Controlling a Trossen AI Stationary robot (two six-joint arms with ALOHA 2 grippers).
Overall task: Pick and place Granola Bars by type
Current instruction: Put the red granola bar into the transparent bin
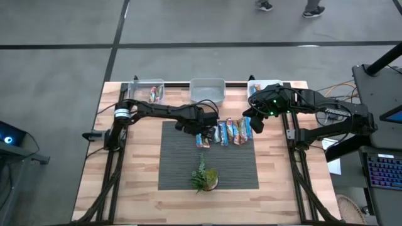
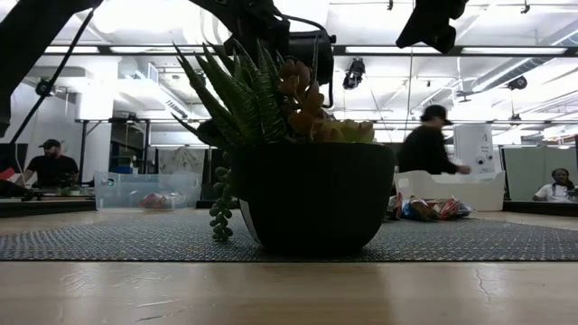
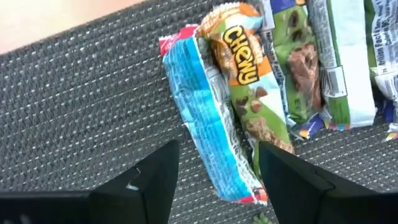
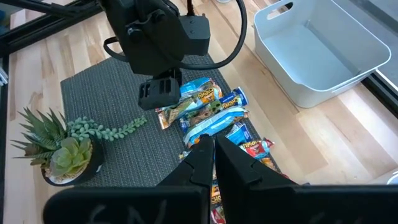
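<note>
While the left hand (image 3: 214,171) hung half open over the Granola Bars (image 1: 226,132) mid-tabletop, the right hand (image 4: 214,163) was closed, holding nothing.

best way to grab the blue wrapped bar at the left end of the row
Grip the blue-wrapped bar across its narrow width at mid-length, coming straight down. It lies flat on the mat, open mat on one long side, the Chewy bar tight against the other. The left gripper already straddles it, fingers open.
</note>
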